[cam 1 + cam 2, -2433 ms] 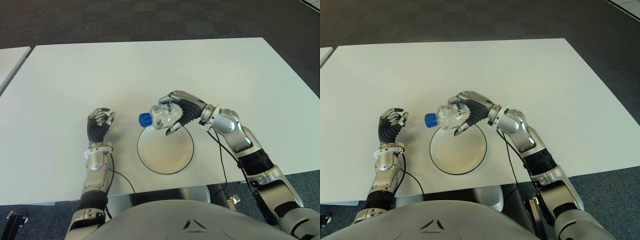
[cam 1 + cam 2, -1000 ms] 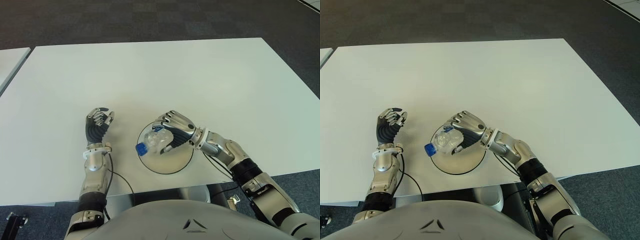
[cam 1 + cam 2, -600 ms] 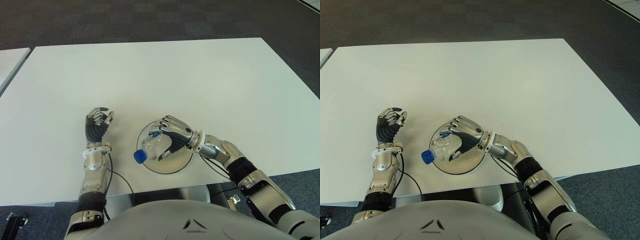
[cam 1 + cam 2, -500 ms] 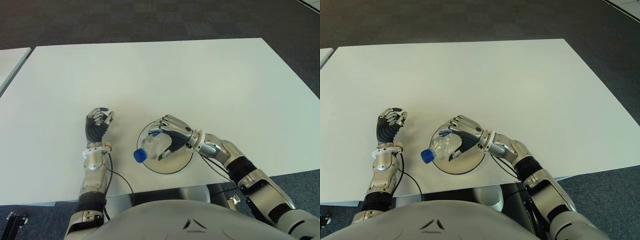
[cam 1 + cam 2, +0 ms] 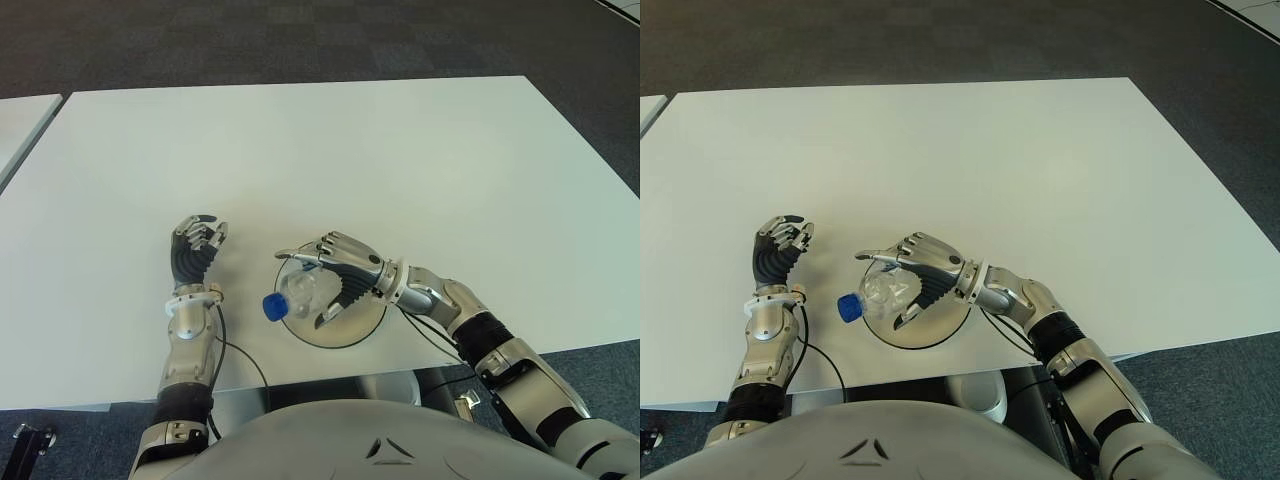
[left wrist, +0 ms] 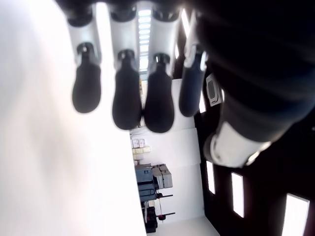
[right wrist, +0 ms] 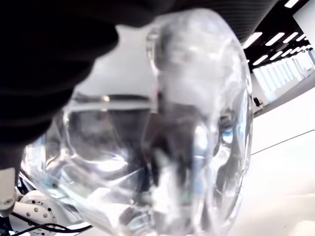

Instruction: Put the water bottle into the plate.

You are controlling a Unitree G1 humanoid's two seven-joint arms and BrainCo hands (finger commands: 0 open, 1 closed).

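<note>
The clear water bottle (image 5: 303, 291) lies on its side in the white plate (image 5: 352, 338) near the table's front edge. Its blue cap (image 5: 272, 306) sticks out over the plate's left rim. My right hand (image 5: 348, 274) hovers over the bottle's body with thumb and fingers spread apart, no longer clamped round it. In the right wrist view the bottle (image 7: 187, 123) fills the picture, close against the palm. My left hand (image 5: 197, 247) shows to the left of the plate, fingers relaxed and holding nothing.
The white table (image 5: 300, 150) stretches far behind and to both sides of the plate. Its front edge runs just below the plate. A second white table's corner (image 5: 20, 115) shows at far left, with dark carpet beyond.
My right hand carried the bottle down onto the plate, then spread its thumb and fingers off it. The bottle's cap slid a little left. The left hand stayed put.
</note>
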